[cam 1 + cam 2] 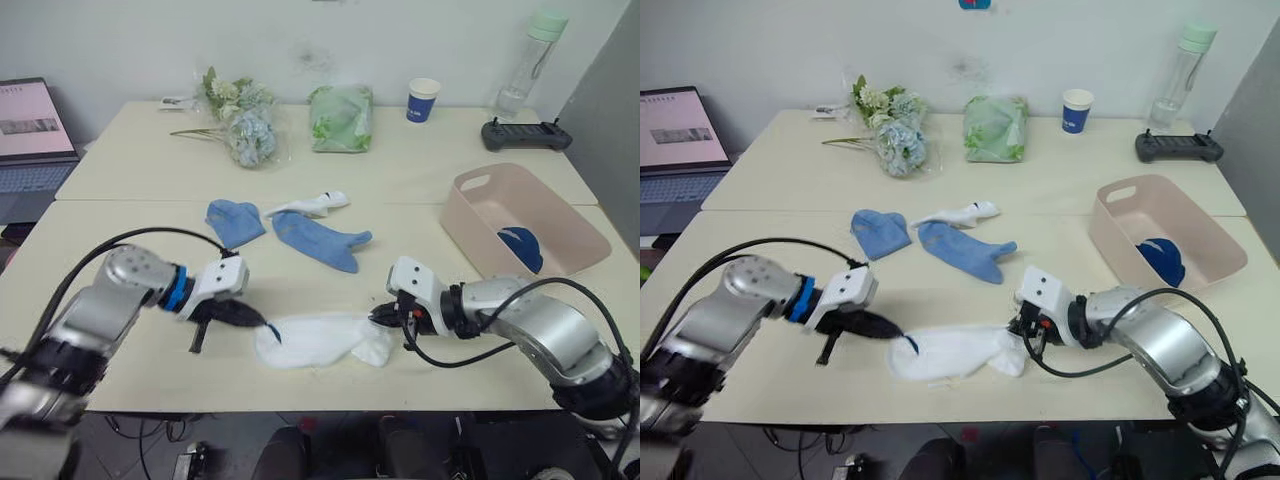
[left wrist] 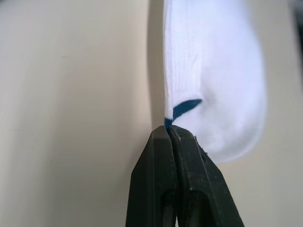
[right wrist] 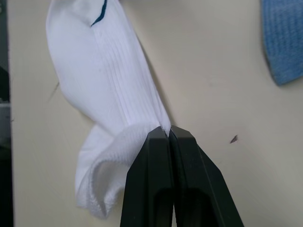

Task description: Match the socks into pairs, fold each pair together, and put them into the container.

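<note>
The white sock [image 1: 315, 340] lies flat near the front edge of the worktop [image 1: 420, 170], stretched between the two claws. The left claw [image 1: 262, 324] is clenched on the sock's left end, at the small blue mark [image 2: 185, 107]; the left wrist view shows both fingers pressed together on the fabric edge. The right claw [image 1: 380, 316] is clenched on the sock's right end, where the fabric bunches and folds over; the right wrist view shows its fingers closed on the ribbed cloth.

Farther back, at the centre of the worktop, lie two light blue socks: one [image 1: 234, 221] crumpled on the left, one [image 1: 322, 240] stretched out on the right, close together. The second white sock [image 1: 310, 205] lies just beyond them, between the two, with its toe pointing right.

The pale pink container [image 1: 522, 217] stands at the right of the worktop, well apart from the held sock. A folded dark blue pair [image 1: 522, 247] lies inside it, toward its near end.

Along the far edge stand a bunch of flowers [image 1: 240, 120], a green bag [image 1: 341, 118], a blue paper cup [image 1: 423, 99], a clear bottle [image 1: 530, 60] and a black controller [image 1: 526, 134]. A laptop [image 1: 32, 135] sits at the far left.
</note>
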